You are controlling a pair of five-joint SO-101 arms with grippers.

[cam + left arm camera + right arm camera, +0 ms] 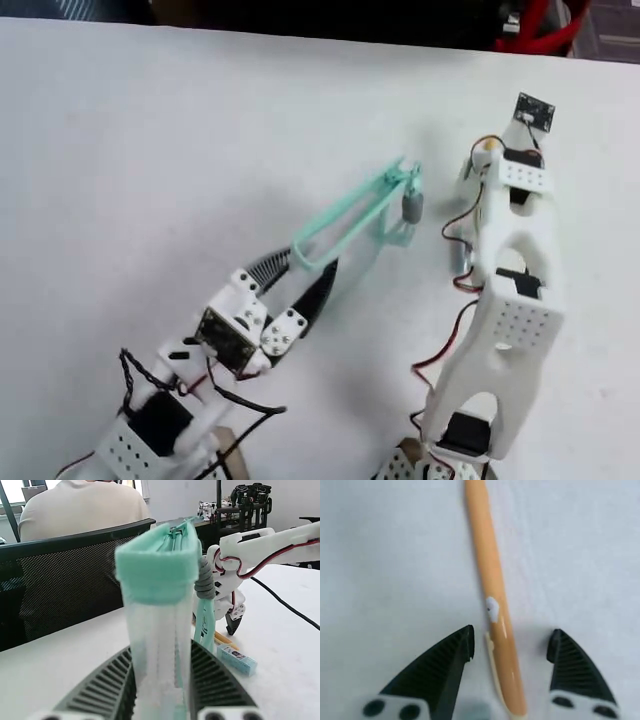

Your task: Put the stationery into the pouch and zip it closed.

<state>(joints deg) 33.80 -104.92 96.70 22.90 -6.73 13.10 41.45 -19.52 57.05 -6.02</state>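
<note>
The left claw [162, 682] was clenched on one end of the mint pouch [157, 580], holding it above the bench [150, 150]. The right claw [511, 640] stood released, its jaws spread on either side of the orange pen [490, 570] lying on the bench. A small eraser [236, 659] lay near the pouch.

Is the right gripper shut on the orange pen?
No, the right gripper is open, its fingers apart on either side of the orange pen lying on the table.
</note>
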